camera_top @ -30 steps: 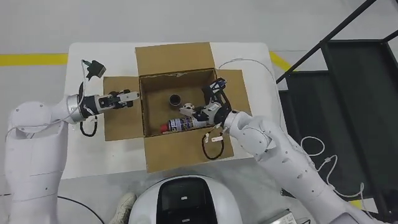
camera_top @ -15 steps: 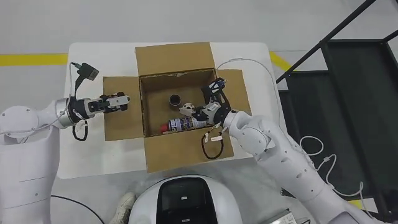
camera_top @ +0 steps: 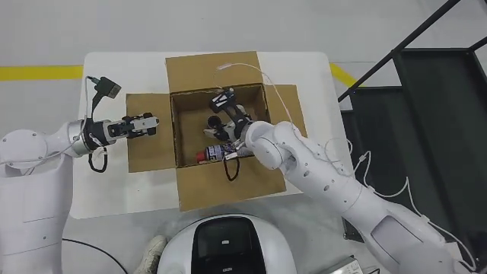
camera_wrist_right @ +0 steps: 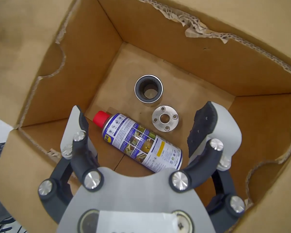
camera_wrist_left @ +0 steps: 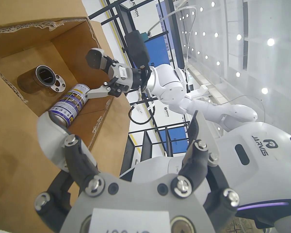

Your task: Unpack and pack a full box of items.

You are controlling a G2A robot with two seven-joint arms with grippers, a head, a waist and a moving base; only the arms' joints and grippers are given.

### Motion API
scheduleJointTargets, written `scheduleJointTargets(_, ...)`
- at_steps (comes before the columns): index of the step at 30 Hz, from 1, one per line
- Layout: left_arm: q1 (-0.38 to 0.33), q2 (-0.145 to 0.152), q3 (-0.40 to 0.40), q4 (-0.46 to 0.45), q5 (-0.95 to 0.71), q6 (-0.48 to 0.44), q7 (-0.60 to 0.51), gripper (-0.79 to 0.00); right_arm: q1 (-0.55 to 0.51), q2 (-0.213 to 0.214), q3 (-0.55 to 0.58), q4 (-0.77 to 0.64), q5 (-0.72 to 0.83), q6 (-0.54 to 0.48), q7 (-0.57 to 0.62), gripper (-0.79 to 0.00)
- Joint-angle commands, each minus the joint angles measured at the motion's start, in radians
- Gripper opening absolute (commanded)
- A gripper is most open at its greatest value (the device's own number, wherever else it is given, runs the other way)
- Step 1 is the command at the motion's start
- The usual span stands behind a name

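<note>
Cardboard marks the scene from above: the open box (camera_top: pixel 187 114) stands on the white table (camera_top: pixel 304 72) with its flaps spread flat. A spray can (camera_top: pixel 216 153) lies on its side on the box floor, close to the wall nearest the robot. The left gripper (camera_top: pixel 152 124) hangs over the left flap (camera_top: pixel 144 152), outside the box. The right gripper (camera_top: pixel 216 126) is down in the box mouth, just beyond the can. From the left wrist, the left gripper (camera_wrist_left: pixel 121 124) has its fingers spread wide with nothing between them. Past them the box (camera_wrist_left: pixel 70 37) shows its inside: a black cylinder (camera_wrist_left: pixel 36 79) standing on its end, a round metal flange (camera_wrist_left: pixel 57 83) right beside the cylinder's open end, and the can (camera_wrist_left: pixel 70 103) nearer this camera. The right gripper (camera_wrist_left: pixel 93 77) reaches in over the far wall with its fingers parted and empty, one tip close by the can's end; whether it touches I cannot tell. From the right wrist, the right gripper (camera_wrist_right: pixel 140 127) is released and holds nothing, its two fingers straddling the view of the floor. Between them lies the can (camera_wrist_right: pixel 140 144), red cap toward a box (camera_wrist_right: pixel 184 56) corner. The flange (camera_wrist_right: pixel 165 118) lies flat just beside the can. The cylinder (camera_wrist_right: pixel 148 91) is just beyond the flange, its bore facing this camera.
</note>
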Motion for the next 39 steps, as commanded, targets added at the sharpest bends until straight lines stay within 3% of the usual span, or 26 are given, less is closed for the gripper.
scheduleJointTargets(1, 0.0, 0.0, 0.0, 0.0, 0.0, 0.0, 0.0, 0.0, 0.007, -0.004, -0.007, 0.014, -0.008, 0.007, -0.001, 0.0)
scheduleJointTargets(10, 0.0, 0.0, 0.0, 0.0, 0.0, 0.0, 0.0, 0.0, 0.007, -0.004, -0.007, 0.014, -0.008, 0.007, -0.001, 0.0)
scheduleJointTargets(14, 0.007, 0.003, 0.004, -0.003, -0.014, 0.032, 0.056, 0.0, 0.012, -0.012, -0.014, 0.043, -0.008, -0.041, -0.005, 0.0)
scheduleJointTargets(21, 0.03, 0.025, -0.079, 0.041, -0.068, 0.031, 0.048, 0.0, 0.076, -0.06, -0.079, 0.151, -0.014, -0.052, 0.004, 0.0)
scheduleJointTargets(34, 0.03, 0.025, -0.079, 0.041, -0.068, 0.031, 0.048, 0.0, 0.167, -0.168, -0.172, 0.356, -0.001, -0.022, -0.029, 0.0)
scheduleJointTargets(37, 0.03, 0.025, -0.079, 0.041, -0.068, 0.031, 0.048, 0.0, 0.178, -0.187, -0.178, 0.393, 0.006, -0.013, -0.033, -0.086)
scheduleJointTargets(38, 0.03, 0.025, -0.079, 0.041, -0.068, 0.031, 0.048, 0.0, 0.182, -0.195, -0.18, 0.407, 0.009, -0.012, -0.038, -0.148)
scheduleJointTargets(39, 0.03, 0.025, -0.079, 0.041, -0.068, 0.031, 0.048, 0.0, 0.185, -0.2, -0.18, 0.419, 0.01, -0.009, -0.042, -0.339)
